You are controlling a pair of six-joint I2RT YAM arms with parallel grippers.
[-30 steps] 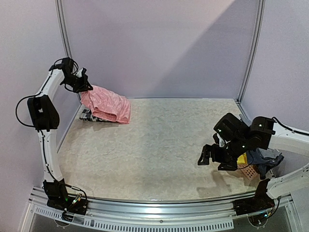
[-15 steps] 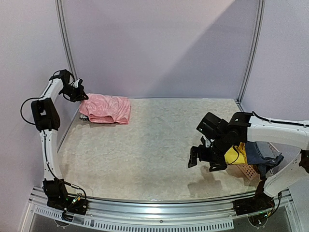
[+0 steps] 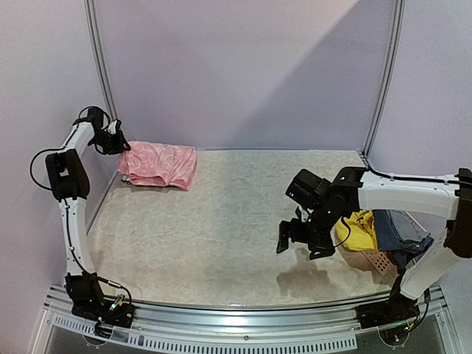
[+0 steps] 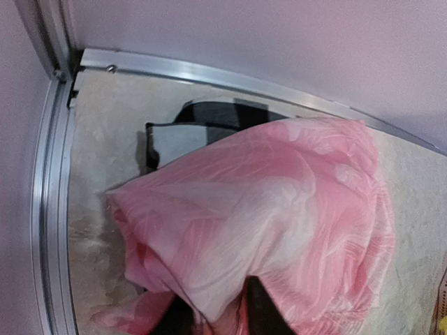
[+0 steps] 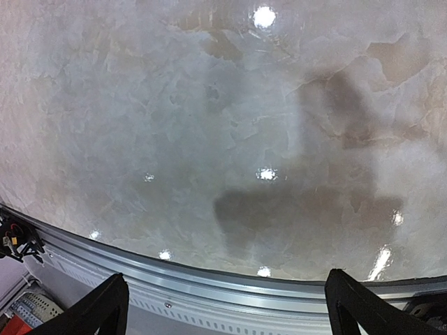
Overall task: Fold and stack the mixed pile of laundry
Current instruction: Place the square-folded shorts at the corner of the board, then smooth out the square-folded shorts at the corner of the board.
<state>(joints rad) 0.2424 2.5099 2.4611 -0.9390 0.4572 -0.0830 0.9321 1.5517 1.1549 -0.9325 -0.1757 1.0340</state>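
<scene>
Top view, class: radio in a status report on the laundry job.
Left claw at pink garment, grip unclear. Right claw open, empty. Pink garment on checked shirt; yellow garment, blue garment at basket. Nothing in the way.

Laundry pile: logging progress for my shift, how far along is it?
Done: pink garment stacked on checked shirt. In hand: left claw at the pink garment's edge; right claw open, empty. Left: yellow garment and blue-grey garment, at the basket.
</scene>
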